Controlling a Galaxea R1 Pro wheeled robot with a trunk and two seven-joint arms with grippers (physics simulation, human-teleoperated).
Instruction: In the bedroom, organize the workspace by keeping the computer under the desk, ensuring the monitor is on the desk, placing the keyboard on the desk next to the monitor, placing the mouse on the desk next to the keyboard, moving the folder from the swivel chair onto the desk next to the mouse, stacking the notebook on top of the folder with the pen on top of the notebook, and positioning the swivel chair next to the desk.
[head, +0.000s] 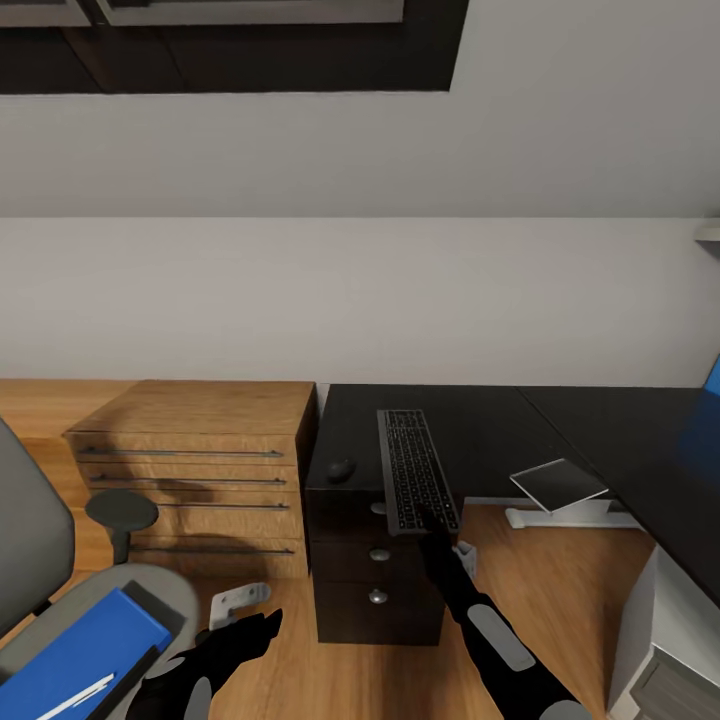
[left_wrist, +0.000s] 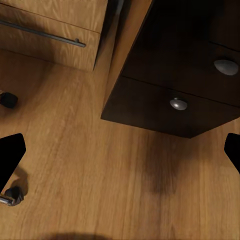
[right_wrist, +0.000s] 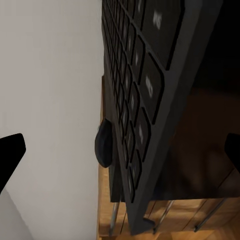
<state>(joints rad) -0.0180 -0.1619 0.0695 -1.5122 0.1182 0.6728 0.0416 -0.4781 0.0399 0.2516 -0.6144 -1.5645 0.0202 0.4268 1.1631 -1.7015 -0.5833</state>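
Pale walls and a wooden floor (head: 560, 580) frame the glossy black worktop (head: 500, 430) with its knobbed drawer unit (head: 378, 580). On the worktop the keyboard (head: 415, 482) lies lengthwise, its near end overhanging the front edge, and the mouse (head: 341, 468) sits just beside it on the left. The right pincer (head: 432, 522) reaches up to the keyboard's near end; whether it grips cannot be told. The left pincer (head: 255, 628) hangs open and empty above the floor. At lower left the swivel chair (head: 40, 560) carries the blue folder (head: 90, 650) with the white pen (head: 78, 698) on it. A light wooden dresser (head: 195, 470) stands beside the worktop.
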